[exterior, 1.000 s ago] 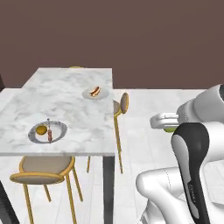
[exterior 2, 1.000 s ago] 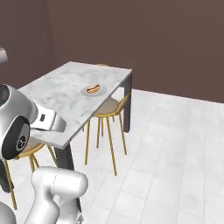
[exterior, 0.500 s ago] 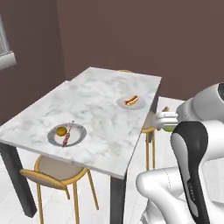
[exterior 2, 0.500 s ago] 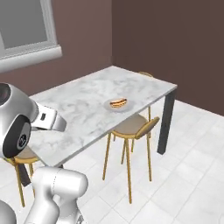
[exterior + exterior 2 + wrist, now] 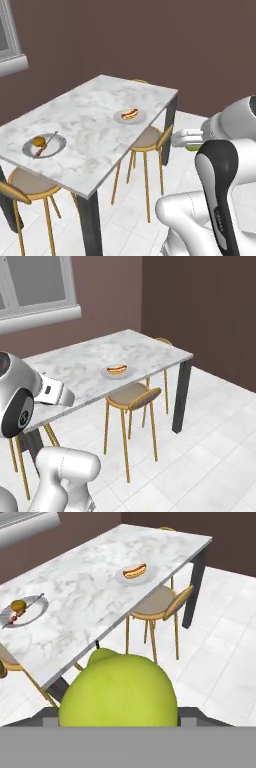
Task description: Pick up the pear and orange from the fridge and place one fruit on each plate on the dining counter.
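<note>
I am carrying the pear [image 5: 118,690], pinched in my end effector [image 5: 186,140]. Ahead lies the tabletop [image 5: 90,587]; next I must reach the hot-dog plate [image 5: 134,574] on it.

A white marble dining counter [image 5: 150,351] with dark legs stands before a brown wall, under a window [image 5: 35,286] at upper left. A pale plate [image 5: 118,373] holding red-and-yellow food sits near the counter's near edge. A gold-legged stool [image 5: 131,398] is tucked just below it. The robot's white arm [image 5: 30,401] rises at lower left over pale floor tiles [image 5: 210,456].
</note>
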Controlling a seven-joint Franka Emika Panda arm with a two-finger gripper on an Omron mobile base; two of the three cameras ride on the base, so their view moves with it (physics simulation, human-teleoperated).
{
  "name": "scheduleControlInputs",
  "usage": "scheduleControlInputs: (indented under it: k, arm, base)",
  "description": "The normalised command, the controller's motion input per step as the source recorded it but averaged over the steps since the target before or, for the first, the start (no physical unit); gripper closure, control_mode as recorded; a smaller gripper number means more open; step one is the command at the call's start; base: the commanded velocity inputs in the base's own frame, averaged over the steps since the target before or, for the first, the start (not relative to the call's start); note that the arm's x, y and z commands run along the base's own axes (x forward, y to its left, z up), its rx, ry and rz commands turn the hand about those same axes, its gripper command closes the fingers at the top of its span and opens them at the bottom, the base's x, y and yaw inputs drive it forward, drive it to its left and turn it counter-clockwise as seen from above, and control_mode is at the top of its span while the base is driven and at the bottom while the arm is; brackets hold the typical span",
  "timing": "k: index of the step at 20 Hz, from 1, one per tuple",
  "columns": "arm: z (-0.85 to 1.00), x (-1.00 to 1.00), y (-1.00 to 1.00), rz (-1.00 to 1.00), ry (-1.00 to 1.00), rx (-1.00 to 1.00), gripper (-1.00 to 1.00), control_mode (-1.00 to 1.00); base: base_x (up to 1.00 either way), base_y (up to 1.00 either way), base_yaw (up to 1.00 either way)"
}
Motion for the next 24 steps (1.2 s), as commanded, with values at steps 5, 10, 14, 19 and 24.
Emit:
scheduleControlInputs:
  k: [5,10,14,19,24]
  arm:
    - [0.0,0.0,0.0,0.0,0.0,0.0,1.0,1.0]
    - [0.0,0.0,0.0,0.0,0.0,0.0,1.0,1.0]
    - [0.0,0.0,0.0,0.0,0.0,0.0,1.0,1.0]
    - [0.0,0.0,0.0,0.0,0.0,0.0,1.0,1.0]
    - [0.0,0.0,0.0,0.0,0.0,0.0,1.0,1.0]
  base:
    - [0.45,-0.68,0.15]
    - [1.0,-0.28,0.36]
    - [0.58,-0.26,0.37]
    - [0.15,-0.02,0.24]
    - [0.88,0.0,0.09]
